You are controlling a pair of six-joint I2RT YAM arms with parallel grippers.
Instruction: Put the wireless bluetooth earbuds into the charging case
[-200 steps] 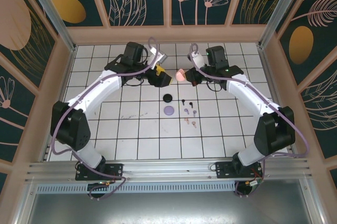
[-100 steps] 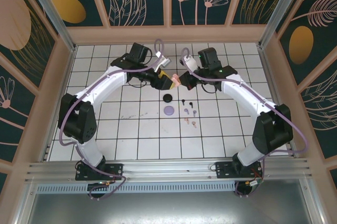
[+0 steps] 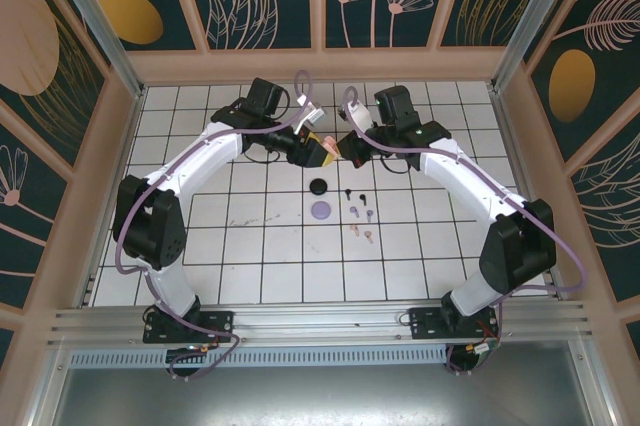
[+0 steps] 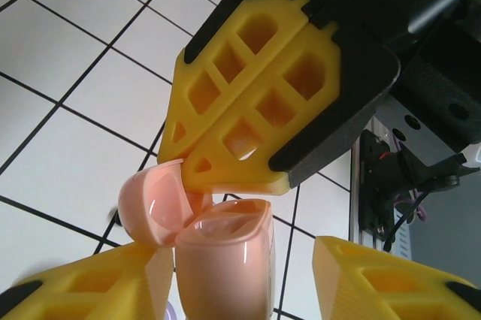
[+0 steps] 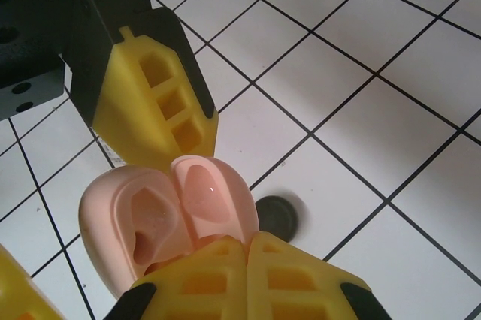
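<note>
Hovering over the desk's point(image 3: 200, 246) far centre, both arms arch inward and meet. The right fingers point(image 5: 225, 279) are clenched on the opened pink charging case point(image 5: 165, 215). The left fingers point(image 4: 83, 286) stand released on either side of it. Six earbuds point(image 3: 359, 214) lie below beside the black case point(image 3: 319, 186) and lilac case point(image 3: 321, 210), with bare tiles all round.

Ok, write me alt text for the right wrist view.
An open pink charging case is pinched at the tips of the right gripper, whose yellow fingers meet at the bottom edge. A yellow finger of the left gripper stands just above the case, and a black round case lies on the white tiled table beyond.
</note>
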